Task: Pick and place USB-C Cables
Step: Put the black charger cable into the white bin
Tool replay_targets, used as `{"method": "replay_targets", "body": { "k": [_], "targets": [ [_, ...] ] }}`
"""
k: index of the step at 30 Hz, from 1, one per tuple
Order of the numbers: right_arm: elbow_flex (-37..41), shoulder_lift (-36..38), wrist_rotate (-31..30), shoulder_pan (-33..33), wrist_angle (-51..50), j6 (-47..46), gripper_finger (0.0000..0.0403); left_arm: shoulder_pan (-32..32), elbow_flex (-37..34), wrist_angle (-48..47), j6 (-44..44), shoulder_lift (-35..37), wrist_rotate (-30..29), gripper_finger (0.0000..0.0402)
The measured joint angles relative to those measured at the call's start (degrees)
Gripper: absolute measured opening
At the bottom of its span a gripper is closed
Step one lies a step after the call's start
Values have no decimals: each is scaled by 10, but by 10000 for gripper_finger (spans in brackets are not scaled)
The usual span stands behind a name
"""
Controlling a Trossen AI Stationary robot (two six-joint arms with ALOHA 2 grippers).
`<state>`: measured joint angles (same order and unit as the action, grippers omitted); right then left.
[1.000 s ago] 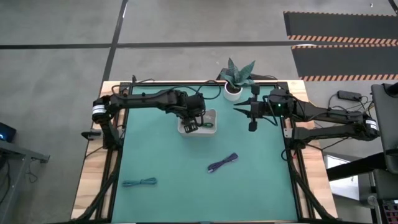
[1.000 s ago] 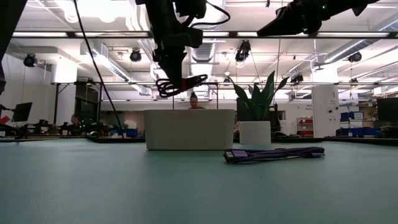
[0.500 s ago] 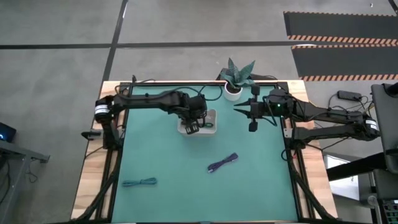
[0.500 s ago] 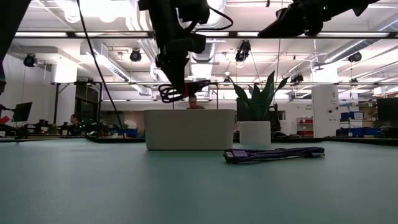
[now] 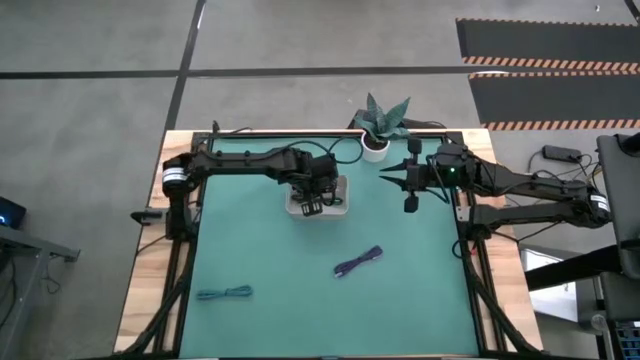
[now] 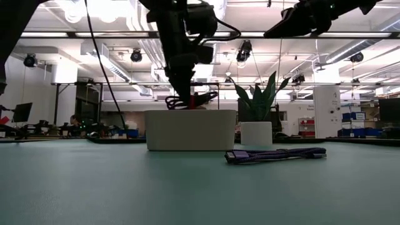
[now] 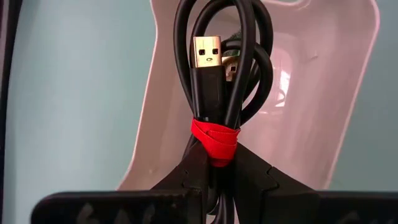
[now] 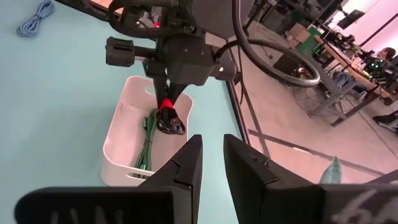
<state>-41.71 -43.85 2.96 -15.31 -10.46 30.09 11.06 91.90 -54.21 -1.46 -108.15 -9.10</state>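
Note:
My left gripper [image 5: 315, 203] hangs over the white tray [image 5: 341, 207], shut on the red-and-black cable bundle [image 7: 217, 68]. In the low view the bundle [image 6: 190, 100] shows just above the tray's rim [image 6: 190, 112]. A dark green cable [image 8: 148, 144] lies on the tray's floor. The purple cable [image 5: 359, 261] lies flat on the mat nearer the front, and the teal cable [image 5: 223, 293] lies near the front left corner. My right gripper [image 5: 406, 186] waits nearly shut in the air, right of the tray. My left gripper pinches the red-and-black bundle between its two fingers at the red band [image 7: 214, 140] that ties its strands. The fingers come from above, pointing down. The bundle's loops and gold plug [image 7: 207, 53] hang below the fingers, over the tray's inside [image 7: 292, 81], clear of the mat.
A potted plant in a white pot [image 5: 375, 148] stands behind the tray near the far edge. The green mat [image 5: 300, 260] is bare between the tray and the two loose cables. People and benches show in the room beyond the table.
My left gripper has moved down toward the tray and slightly toward the table's right, staying shut on the bundle. The red-and-black bundle has dropped from well above the tray's rim to rim level.

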Motion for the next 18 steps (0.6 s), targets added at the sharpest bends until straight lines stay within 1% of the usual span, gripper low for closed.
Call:
{"method": "replay_targets", "body": {
  "k": [18],
  "targets": [
    [1, 0, 0, 0, 0, 5, 57, 6, 1, 2, -23, -14, 0, 29]
  ]
}}
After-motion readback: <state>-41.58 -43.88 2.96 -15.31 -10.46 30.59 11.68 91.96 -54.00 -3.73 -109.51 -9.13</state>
